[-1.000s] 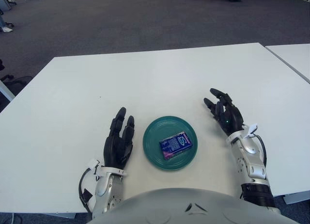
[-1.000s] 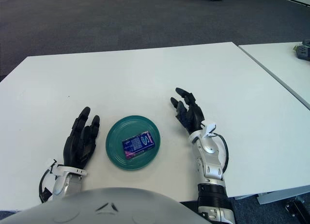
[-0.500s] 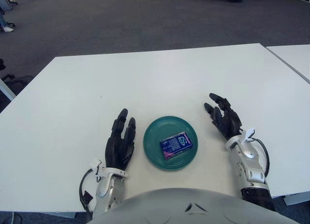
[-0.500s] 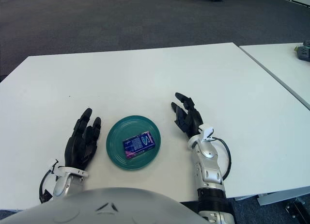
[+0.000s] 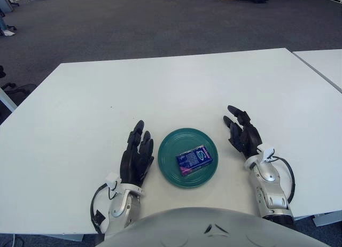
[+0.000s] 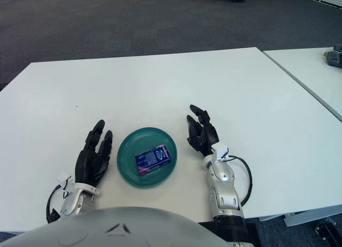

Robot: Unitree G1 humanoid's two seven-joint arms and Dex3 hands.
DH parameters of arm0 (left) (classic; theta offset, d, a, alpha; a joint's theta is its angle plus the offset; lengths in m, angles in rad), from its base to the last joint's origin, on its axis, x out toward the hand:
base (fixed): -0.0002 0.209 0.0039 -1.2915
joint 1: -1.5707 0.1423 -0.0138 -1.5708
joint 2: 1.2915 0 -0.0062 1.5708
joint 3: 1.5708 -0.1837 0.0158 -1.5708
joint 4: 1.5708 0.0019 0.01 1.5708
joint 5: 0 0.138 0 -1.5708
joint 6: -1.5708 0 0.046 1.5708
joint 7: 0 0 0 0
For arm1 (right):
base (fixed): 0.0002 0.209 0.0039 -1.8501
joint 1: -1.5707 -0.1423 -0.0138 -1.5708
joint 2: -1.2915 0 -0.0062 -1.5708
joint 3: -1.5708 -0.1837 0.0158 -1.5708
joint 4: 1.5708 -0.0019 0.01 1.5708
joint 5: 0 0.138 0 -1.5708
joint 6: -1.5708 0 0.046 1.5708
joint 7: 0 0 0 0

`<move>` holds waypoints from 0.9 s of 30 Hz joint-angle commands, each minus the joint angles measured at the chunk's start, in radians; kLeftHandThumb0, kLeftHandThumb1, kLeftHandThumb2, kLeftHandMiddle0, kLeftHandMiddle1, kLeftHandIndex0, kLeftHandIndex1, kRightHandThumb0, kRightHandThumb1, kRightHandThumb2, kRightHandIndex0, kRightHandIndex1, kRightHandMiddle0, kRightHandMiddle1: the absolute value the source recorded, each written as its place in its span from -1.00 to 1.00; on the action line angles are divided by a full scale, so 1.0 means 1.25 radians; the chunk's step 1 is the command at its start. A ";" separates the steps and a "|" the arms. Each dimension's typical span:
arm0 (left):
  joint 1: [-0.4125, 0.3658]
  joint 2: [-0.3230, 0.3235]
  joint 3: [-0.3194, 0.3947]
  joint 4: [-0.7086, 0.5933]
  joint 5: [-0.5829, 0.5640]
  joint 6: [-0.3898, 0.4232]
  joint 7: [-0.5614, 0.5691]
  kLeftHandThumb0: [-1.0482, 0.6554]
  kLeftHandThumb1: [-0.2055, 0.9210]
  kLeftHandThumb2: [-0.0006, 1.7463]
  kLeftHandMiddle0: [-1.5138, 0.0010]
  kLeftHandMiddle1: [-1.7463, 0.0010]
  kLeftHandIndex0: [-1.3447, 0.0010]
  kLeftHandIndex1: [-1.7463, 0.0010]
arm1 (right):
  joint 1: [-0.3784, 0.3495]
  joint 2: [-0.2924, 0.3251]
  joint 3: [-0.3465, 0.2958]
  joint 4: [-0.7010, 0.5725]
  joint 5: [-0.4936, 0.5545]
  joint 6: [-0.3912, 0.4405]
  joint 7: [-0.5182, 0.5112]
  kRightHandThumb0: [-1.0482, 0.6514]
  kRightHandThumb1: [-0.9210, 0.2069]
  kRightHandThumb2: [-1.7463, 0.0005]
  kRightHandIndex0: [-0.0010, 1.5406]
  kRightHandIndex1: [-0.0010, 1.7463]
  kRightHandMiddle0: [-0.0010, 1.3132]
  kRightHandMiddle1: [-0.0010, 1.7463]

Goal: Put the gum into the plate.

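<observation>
A blue and purple gum pack (image 5: 194,159) lies flat in the middle of a round teal plate (image 5: 172,170) near the table's front edge. My left hand (image 5: 137,156) shows just left of the plate, fingers stretched out and holding nothing. My right hand (image 5: 242,134) is just right of the plate, fingers spread and relaxed, also holding nothing. Neither hand touches the gum.
The white table (image 5: 160,92) stretches far back and to both sides. A second white table (image 5: 323,62) stands to the right across a narrow gap. Dark carpet lies beyond.
My right hand has drawn back toward me and slightly left, closer to the plate's right rim. My left hand has edged right a little. The gum and plate have not moved.
</observation>
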 commanded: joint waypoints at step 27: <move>0.046 -0.016 -0.083 -0.072 0.157 0.025 0.179 -1.00 1.00 -0.19 1.00 1.00 1.00 1.00 | 0.073 0.041 0.059 0.079 -0.140 -0.050 -0.176 -0.75 -1.00 -0.14 -0.97 -1.00 -1.00 -0.78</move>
